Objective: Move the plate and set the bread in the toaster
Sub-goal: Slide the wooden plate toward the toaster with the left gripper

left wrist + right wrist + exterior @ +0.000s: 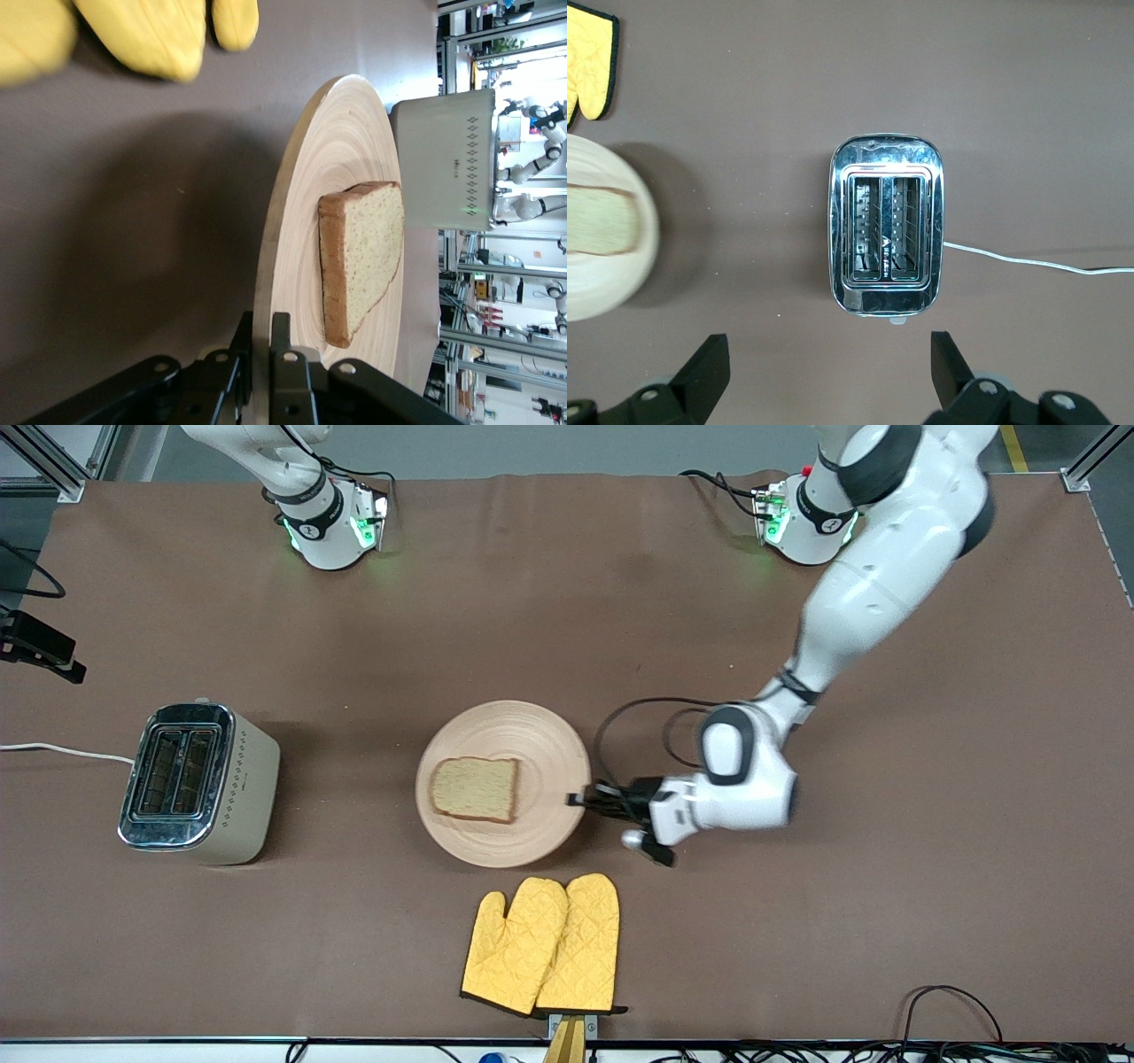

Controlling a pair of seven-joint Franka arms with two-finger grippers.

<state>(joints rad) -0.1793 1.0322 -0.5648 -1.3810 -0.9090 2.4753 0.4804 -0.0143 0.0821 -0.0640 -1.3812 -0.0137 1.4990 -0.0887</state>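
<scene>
The round wooden plate is held up over mid-table with the slice of bread flat on it. My left gripper is shut on the plate's rim at the edge toward the left arm's end. In the left wrist view one finger is above the rim and one below, and the bread sits just past the left gripper. The toaster stands toward the right arm's end, both slots empty. My right gripper hangs open, high over the table beside the toaster, holding nothing.
A pair of yellow oven mitts lies nearer the front camera than the plate. The toaster's white cord trails off the right arm's end of the table. Black cables loop from the left wrist.
</scene>
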